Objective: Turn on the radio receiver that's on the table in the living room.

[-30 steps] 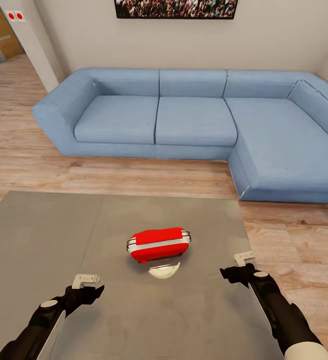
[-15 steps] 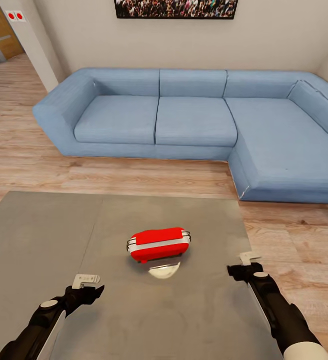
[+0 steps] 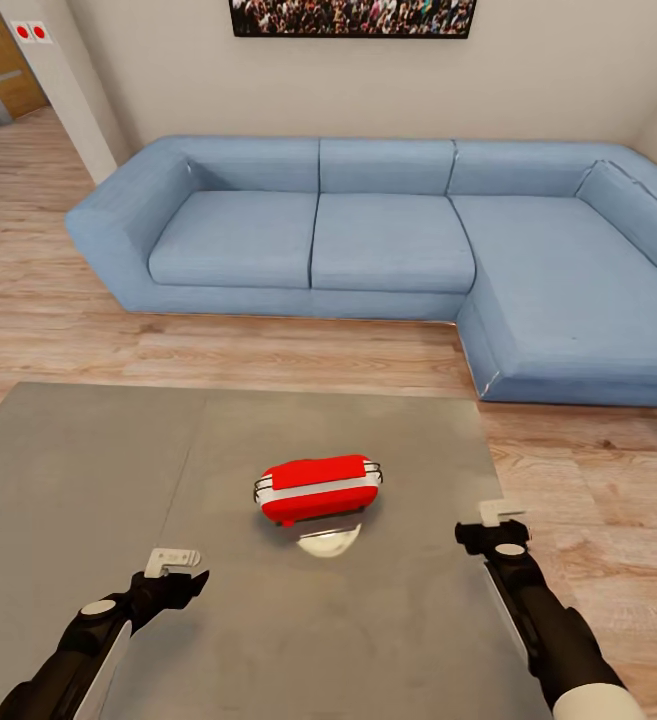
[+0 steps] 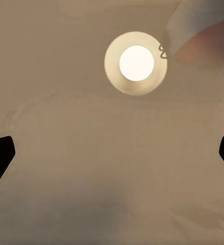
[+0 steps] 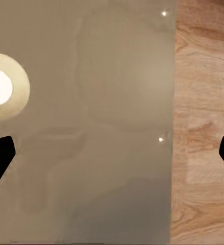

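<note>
The right gripper (image 3: pixel 499 513) is drifting outward toward the bench (image 3: pixel 88 470) edge, away from the radio (image 3: pixel 318 488), so no reach is starting. Its fingers are spread wide; the left gripper (image 3: pixel 173 557), idling, looks open too. The radio is sitting mid-bench, its dial apparently facing away. Beyond, a sofa (image 3: pixel 388 240) is lining the wall.

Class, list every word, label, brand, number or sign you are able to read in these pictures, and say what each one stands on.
None can be read.
Radio receiver: red body with a white band, no lettering visible.
White wall plate with two red dots: no text.
Picture on the wall: a crowd photo, no words legible.
Table: bare grey top, no markings.
</note>
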